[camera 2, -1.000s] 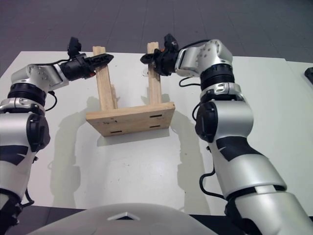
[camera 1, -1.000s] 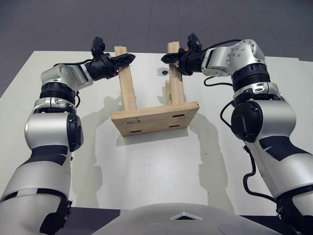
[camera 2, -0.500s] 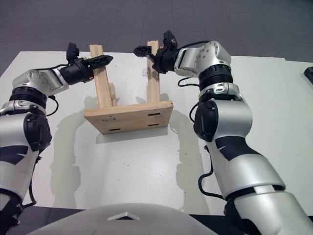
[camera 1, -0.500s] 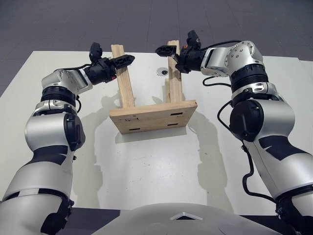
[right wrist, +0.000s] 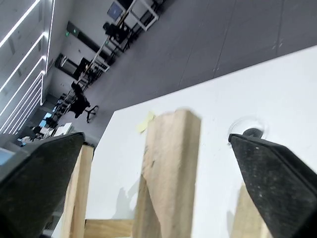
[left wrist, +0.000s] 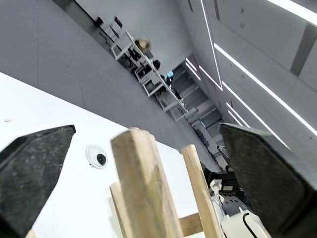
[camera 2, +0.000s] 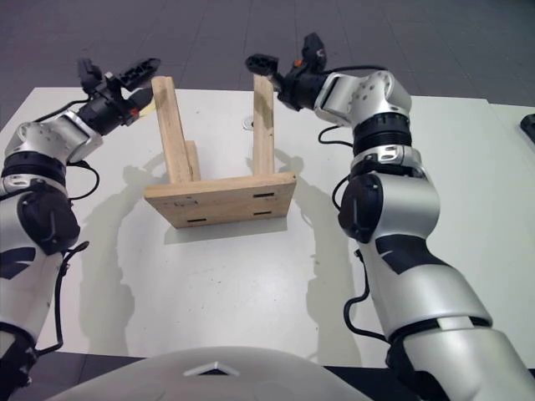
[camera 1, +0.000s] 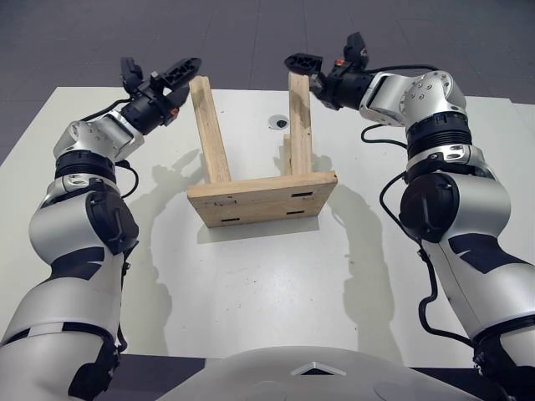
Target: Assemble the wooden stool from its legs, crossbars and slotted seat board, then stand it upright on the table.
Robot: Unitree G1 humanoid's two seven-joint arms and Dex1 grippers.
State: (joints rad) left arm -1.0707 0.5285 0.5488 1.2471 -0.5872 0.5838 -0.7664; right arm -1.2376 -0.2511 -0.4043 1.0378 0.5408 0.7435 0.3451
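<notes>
The wooden stool lies on its side on the white table (camera 1: 251, 292), its slotted seat board (camera 1: 263, 199) facing me and two legs reaching away. My left gripper (camera 1: 179, 78) hangs open just left of the far end of the left leg (camera 1: 209, 125), not touching it. My right gripper (camera 1: 311, 73) is open beside the far end of the right leg (camera 1: 299, 125), also clear of it. In the left wrist view the leg end (left wrist: 143, 183) stands between the spread fingers (left wrist: 34, 168). In the right wrist view a leg end (right wrist: 168, 168) does the same.
A small round black-and-white disc (camera 1: 277, 123) sits on the table between the legs' far ends. The table's far edge runs just behind the grippers. A dark object (camera 2: 528, 125) lies at the far right edge of the table.
Both grippers have drawn back from the leg ends, the left one to the left and up, the right one to the right and up. The stool stays lying where it was.
</notes>
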